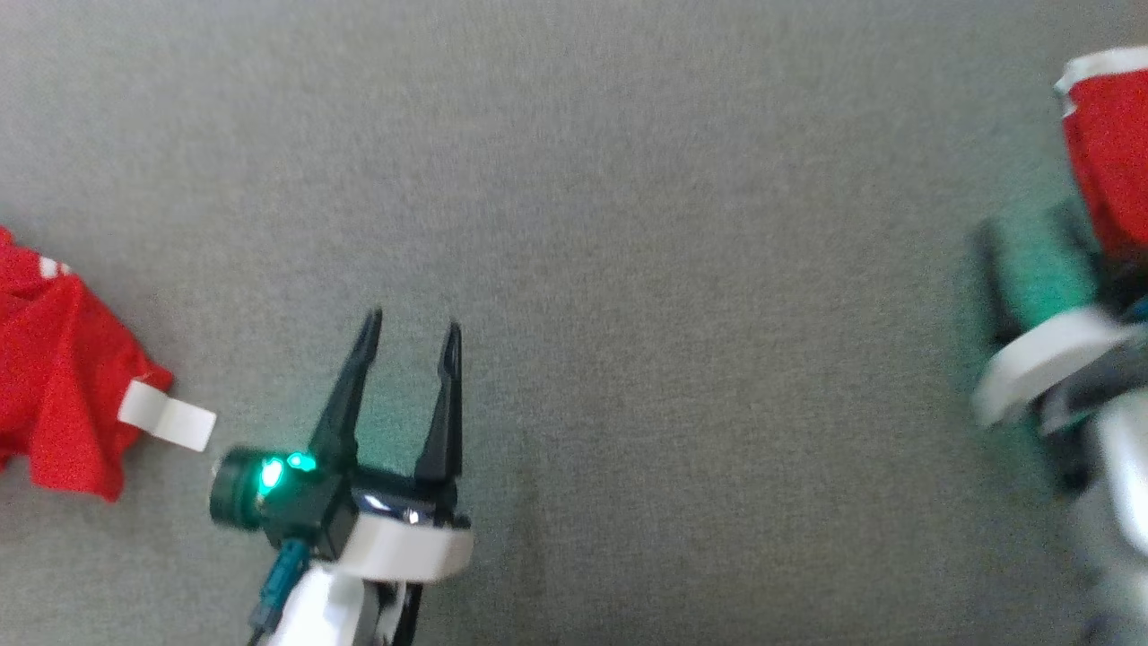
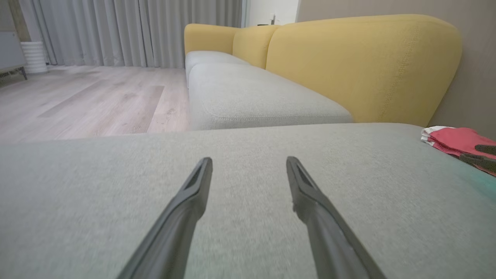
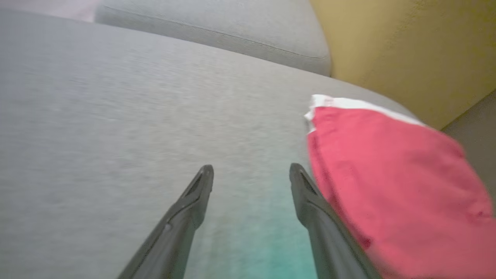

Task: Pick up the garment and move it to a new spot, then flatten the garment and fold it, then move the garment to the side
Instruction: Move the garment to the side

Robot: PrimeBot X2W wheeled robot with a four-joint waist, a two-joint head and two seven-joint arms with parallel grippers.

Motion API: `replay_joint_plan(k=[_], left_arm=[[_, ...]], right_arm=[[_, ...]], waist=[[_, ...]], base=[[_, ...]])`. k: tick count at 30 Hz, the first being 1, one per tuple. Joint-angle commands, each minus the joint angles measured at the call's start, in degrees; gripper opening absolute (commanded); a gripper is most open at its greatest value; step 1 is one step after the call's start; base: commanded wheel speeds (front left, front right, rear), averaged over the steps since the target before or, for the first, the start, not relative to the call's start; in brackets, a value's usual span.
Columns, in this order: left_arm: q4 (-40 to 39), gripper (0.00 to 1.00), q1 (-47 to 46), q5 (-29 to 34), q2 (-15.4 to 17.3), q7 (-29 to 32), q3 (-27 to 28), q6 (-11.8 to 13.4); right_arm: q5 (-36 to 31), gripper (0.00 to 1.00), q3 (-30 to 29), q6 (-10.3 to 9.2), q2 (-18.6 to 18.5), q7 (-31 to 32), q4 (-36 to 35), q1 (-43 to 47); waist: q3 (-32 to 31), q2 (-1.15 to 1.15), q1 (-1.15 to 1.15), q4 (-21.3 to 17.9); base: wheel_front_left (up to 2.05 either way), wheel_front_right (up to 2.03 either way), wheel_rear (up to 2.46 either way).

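At the right edge of the grey seat [image 1: 628,179], a folded red garment [image 3: 387,186] with a white band lies flat, close to the yellow backrest [image 2: 360,66]. The right gripper [image 3: 252,166] stands released beside it. Its two fingers are spread with bare seat fabric between them, and the finger nearer the garment sits right against the cloth's edge; I cannot tell whether it touches. The left gripper [image 1: 414,323] is likewise spread wide and empty, over the near-left part of the seat. By the seat's left edge lies a second red cloth [image 1: 54,377], crumpled, with a white tag [image 1: 170,420] sticking out toward the left gripper.

From this, the fold looks done, and the step in hand is probably setting the garment aside and letting go. To finish well, the right arm should draw straight back along the line of its fingers, lifting slightly, so neither tip drags the top layer or flicks the white band open. Any sideways sweep toward the garment risks undoing the fold. The left arm has no part here and is best kept well apart.
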Motion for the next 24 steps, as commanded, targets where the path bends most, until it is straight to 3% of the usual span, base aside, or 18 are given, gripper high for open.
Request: replay_joint_plan(k=[1,6,8,10,14,18,24], left_arm=[[-0.75,1.0,0.72,-0.82,-0.05,-0.28,1.92,0.33],[-0.24,1.0,5.09,-2.57,-0.06,-0.28,3.73,1.75],[-0.72,1.0,7.32,-2.9,-0.06,-0.28,4.61,2.91],[-1.58,1.0,9.45,-3.84,-0.06,-0.28,5.5,3.69],[-3.97,1.0,13.1,-2.61,-0.06,-0.28,7.13,4.3],[-7.06,1.0,14.86,-2.59,-0.07,-0.28,8.12,4.23],[-7.51,1.0,18.41,-1.51,-0.07,-0.28,10.5,4.5]], right_arm=[[1.89,1.0,2.69,0.36,1.07,-2.69,-1.67,1.74],[5.63,1.0,10.68,0.36,7.66,-12.0,0.61,7.48],[5.97,1.0,10.98,0.36,9.78,-13.19,0.92,9.53],[5.99,1.0,11.08,0.36,11.52,-13.42,-3.18,11.56],[5.97,1.0,8.46,0.36,13.61,-13.46,-14.12,18.24],[4.42,1.0,5.83,0.36,14.38,-13.47,-17.99,22.92],[1.97,1.0,4.58,0.36,14.78,-13.48,-18.2,28.25]], waist=[[-5.32,0.0,0.01,0.25],[-12.29,0.0,0.01,0.66],[-14.96,0.0,0.01,0.63],[-17.14,0.0,0.01,0.56],[-20.05,0.0,0.01,0.24],[-21.61,0.0,0.01,0.33],[-24.13,0.0,0.01,-0.86]], base=[[0.0,0.0,0.0],[0.0,0.0,0.0],[0.0,0.0,0.0],[0.0,0.0,0.0],[0.0,0.0,0.0],[0.0,0.0,0.0],[0.0,0.0,0.0]])
